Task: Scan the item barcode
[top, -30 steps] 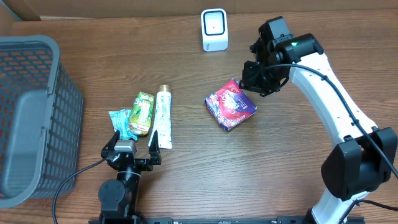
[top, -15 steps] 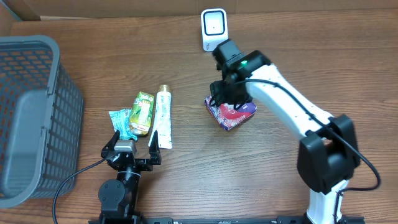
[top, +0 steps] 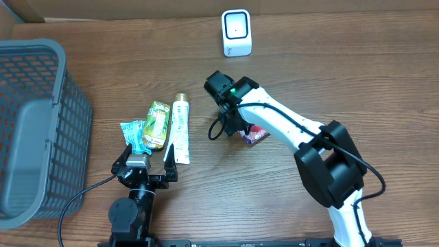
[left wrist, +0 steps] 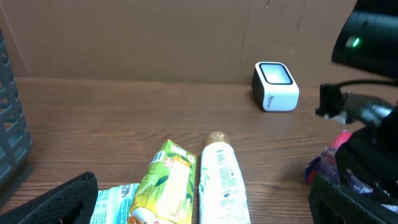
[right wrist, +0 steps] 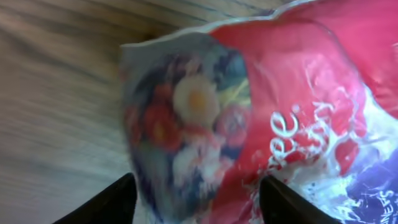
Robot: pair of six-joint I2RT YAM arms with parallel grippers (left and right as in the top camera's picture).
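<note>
From overhead, the right gripper [top: 233, 129] hangs over the red packet [top: 256, 134], which lies on the table [top: 357, 68] a little in front of the scanner [top: 236, 32]. The left gripper [top: 146, 158] rests farther from the scanner, fingers spread wide. The left wrist view shows bare wood between packet and scanner, so there is room to carry. In the right wrist view the fingers [right wrist: 109, 199] stand apart astride the packet's crimped edge, not pinching. Grasping seems to be the step in hand; next, close, lift, and turn the barcode to the scanner.
</note>
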